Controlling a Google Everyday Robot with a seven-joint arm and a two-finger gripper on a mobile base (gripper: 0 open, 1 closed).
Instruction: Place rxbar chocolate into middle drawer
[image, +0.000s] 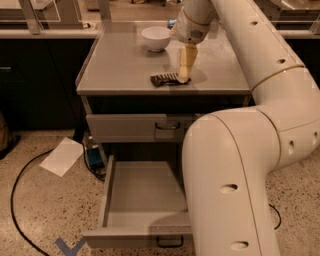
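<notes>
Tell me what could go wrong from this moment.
1. The gripper is at the right end of the rxbar chocolate, not its middle; the flat bar might pivot or slip.
2. The arm hides the right part of the open middle drawer, so the release may be hard to check.

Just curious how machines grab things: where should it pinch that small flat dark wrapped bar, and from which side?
Likely across the narrow width of the small flat dark wrapped bar, from straight above: it lies flat on the grey cabinet top, so only its long edges are exposed. The gripper is at its right end.
</notes>
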